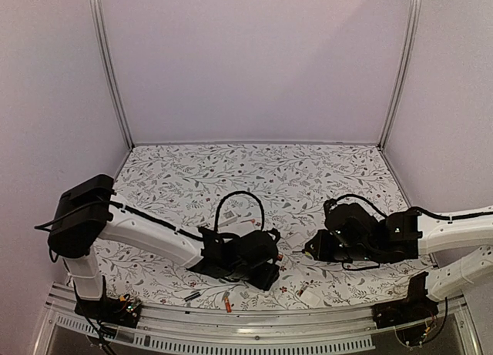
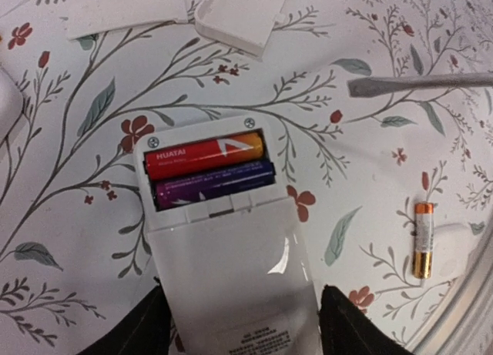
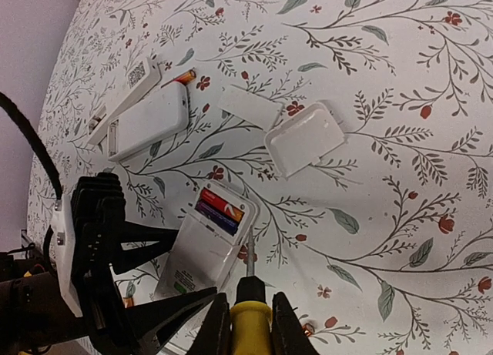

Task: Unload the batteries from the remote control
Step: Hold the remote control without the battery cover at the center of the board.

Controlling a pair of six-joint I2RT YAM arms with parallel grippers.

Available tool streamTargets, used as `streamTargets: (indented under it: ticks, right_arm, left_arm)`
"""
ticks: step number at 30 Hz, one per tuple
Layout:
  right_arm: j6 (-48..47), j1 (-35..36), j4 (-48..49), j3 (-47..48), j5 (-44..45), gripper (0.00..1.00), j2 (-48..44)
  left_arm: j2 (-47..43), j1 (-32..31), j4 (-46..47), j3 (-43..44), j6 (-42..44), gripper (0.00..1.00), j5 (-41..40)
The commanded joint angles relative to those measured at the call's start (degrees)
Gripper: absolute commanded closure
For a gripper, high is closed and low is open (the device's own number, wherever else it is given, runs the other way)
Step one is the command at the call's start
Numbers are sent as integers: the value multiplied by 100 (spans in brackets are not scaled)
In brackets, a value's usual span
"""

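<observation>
Batteries (image 2: 206, 169), 2, in remote control (image 2: 231, 286) between left fingers (image 2: 353, 328); right fingers (image 3: 286, 328) grip screwdriver (image 3: 250, 315).

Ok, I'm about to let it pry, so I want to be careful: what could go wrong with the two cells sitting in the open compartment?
1. The left end effector flanks the remote, but a firm clamp isn't evident; the screwdriver held by the right end effector could shove it sideways.
2. The red battery and dark battery sit snug side by side; a slipping tip may gouge them.
</observation>
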Motion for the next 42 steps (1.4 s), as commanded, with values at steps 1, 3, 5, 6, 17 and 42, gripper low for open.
streamTargets:
  ticks: [1, 3, 5, 6, 17, 42]
  right_arm:
    - [10, 4, -146, 207, 175, 100, 43]
    - [39, 4, -239, 219, 278, 100, -12]
    - [97, 4, -287, 201, 378, 100, -81]
    - [118, 4, -292, 183, 395, 100, -150]
    - [-117, 4, -532, -103, -3, 100, -668]
    - [290, 3, -935, 61, -25, 100, -258]
  left_arm:
    - [290, 173, -679, -108, 536, 41, 229]
    - [283, 255, -708, -153, 779, 45, 321]
    - [237, 329, -729, -180, 1100, 48, 394]
    - [199, 373, -740, -183, 1289, 49, 435]
    - [99, 867, -853, -54, 4005, 47, 1971]
    - [581, 735, -1225, 177, 3404, 11, 774]
